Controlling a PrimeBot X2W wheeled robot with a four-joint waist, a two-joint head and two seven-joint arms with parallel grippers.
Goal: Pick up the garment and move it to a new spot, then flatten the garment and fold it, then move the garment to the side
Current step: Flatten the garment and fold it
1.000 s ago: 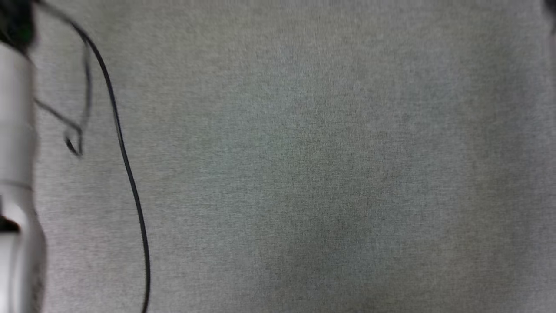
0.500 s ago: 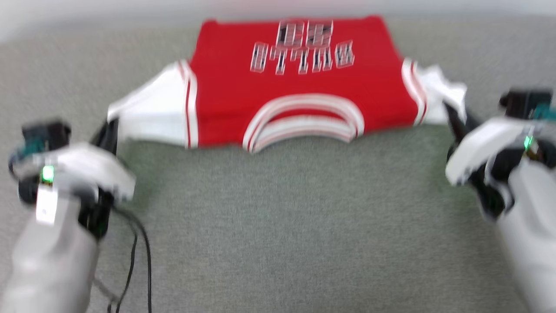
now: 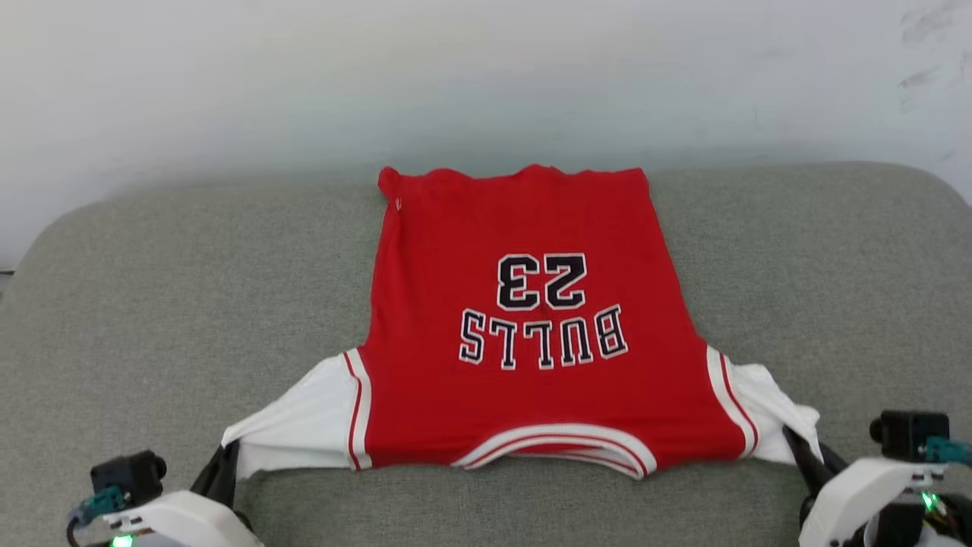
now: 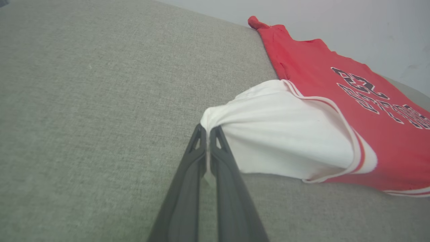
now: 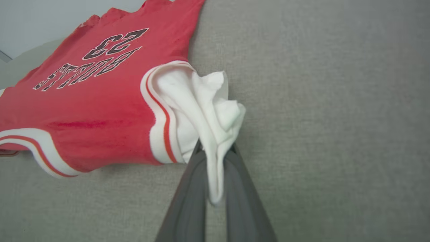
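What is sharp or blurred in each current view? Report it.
Head view: evenly lit, red jersey T-shirt with white sleeves crisp, print readable. Left wrist view: left pincer soft near the lens. Right wrist view: right pincer likewise blurred.

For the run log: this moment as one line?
garment: flat, print up, collar nearest robot | left gripper: shut on one white sleeve | right gripper: shut on other white sleeve | surface: grey cushion

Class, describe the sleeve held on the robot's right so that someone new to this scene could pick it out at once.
On the wide grey cushion lies a red shirt printed BULLS 23, collar nearest the robot. The sleeve at its right corner is white and bunched into folds between shut jaws, whereas the other sleeve is pulled smooth.
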